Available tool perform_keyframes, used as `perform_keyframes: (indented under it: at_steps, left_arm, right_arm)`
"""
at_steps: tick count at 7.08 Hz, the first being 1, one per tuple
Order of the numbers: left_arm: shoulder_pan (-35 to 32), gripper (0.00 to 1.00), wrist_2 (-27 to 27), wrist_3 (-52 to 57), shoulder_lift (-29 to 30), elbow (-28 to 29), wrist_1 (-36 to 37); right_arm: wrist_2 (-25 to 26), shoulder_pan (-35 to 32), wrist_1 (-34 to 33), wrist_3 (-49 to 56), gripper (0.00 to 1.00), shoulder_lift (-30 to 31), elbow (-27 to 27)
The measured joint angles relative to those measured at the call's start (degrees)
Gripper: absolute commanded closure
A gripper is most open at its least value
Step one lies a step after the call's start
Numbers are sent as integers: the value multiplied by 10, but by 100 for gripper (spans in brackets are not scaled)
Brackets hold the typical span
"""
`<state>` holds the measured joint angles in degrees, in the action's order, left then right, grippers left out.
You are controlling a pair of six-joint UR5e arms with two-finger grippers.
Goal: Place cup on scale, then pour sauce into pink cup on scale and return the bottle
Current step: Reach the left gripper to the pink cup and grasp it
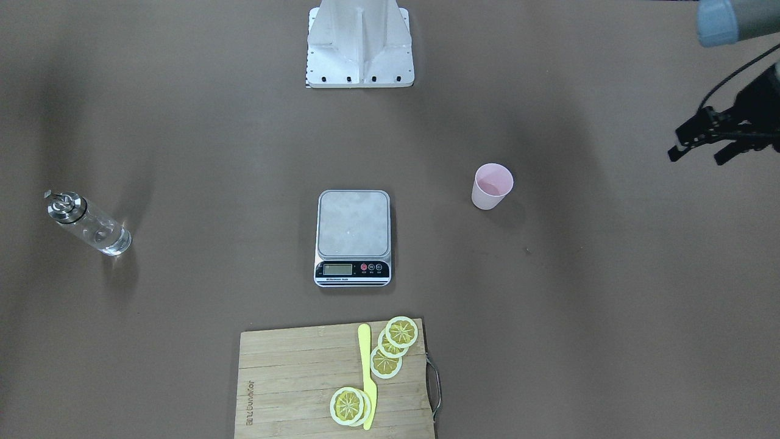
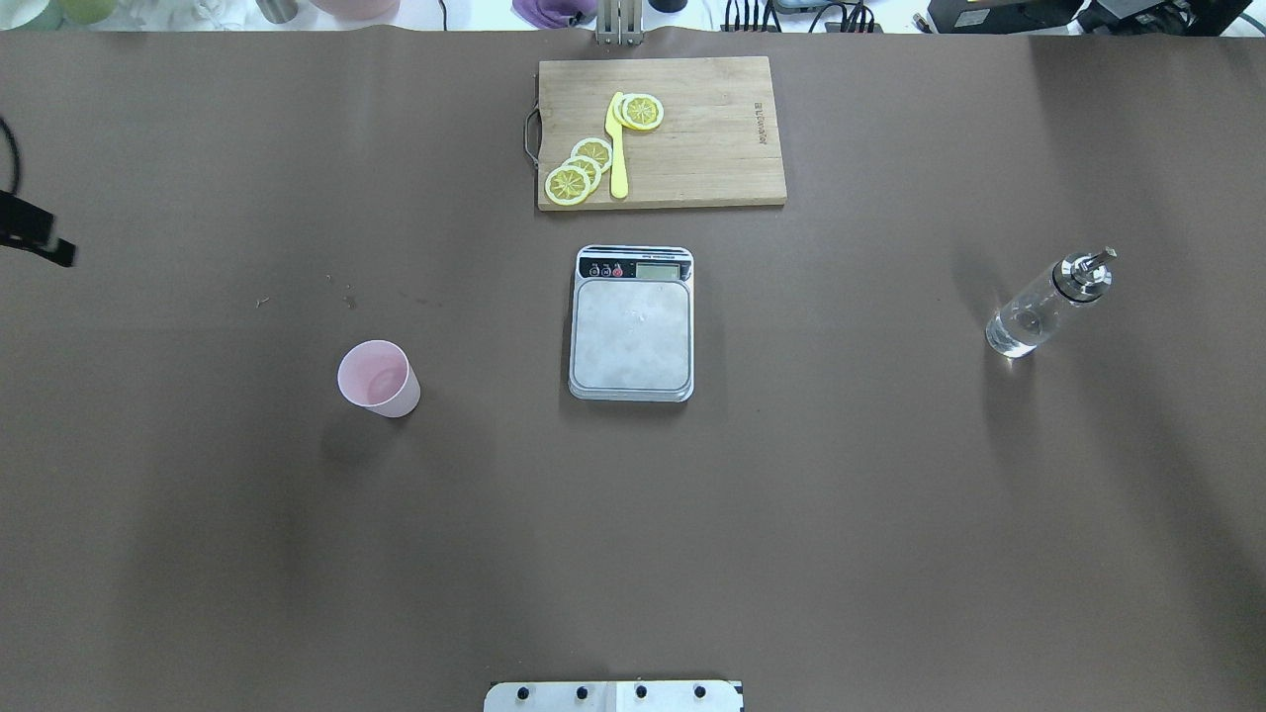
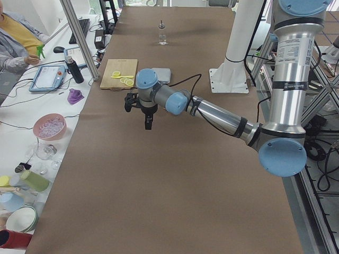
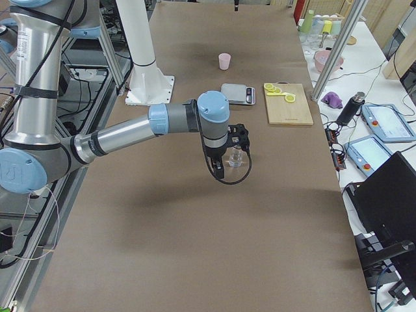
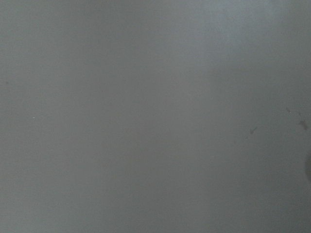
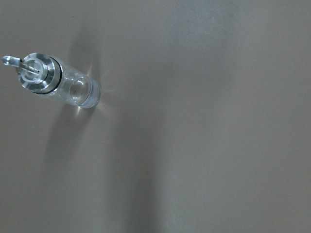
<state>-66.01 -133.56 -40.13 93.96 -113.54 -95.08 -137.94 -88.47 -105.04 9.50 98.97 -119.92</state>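
The pale pink cup (image 1: 491,186) (image 2: 378,378) stands upright on the brown table, apart from the scale (image 1: 353,222) (image 2: 631,331), whose steel platform is bare. The clear glass bottle (image 1: 88,222) (image 2: 1043,305) with its metal pourer stands upright far on the other side, with clear sauce (image 6: 80,92) in it. My left gripper (image 1: 696,157) hovers open and holds nothing, well out beyond the cup. My right gripper (image 4: 234,156) shows only in the exterior right view, above the bottle; it is open. The left wrist view shows only bare table.
A wooden cutting board (image 1: 292,378) (image 2: 712,129) with lemon slices and a yellow knife (image 1: 367,372) lies beyond the scale. The robot's base plate (image 1: 359,46) is at the near edge. A side bench with bowls (image 3: 49,126) and a seated person flank the table.
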Motion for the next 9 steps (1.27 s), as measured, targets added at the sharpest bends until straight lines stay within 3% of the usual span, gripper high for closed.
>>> perform_keyframes:
  at_steps: [2,4,9]
  left_arm:
    - [140,7,77,-183,67,-23,6]
    - [230,20,156,-259,125,-6,23]
    - [249,27,174,-273,153,53,20]
  right_arm:
    - [4,3,2,0,0,0,1]
    - [4,4,2,0,0,1,1]
    - [3,4,2,0,0,1,1]
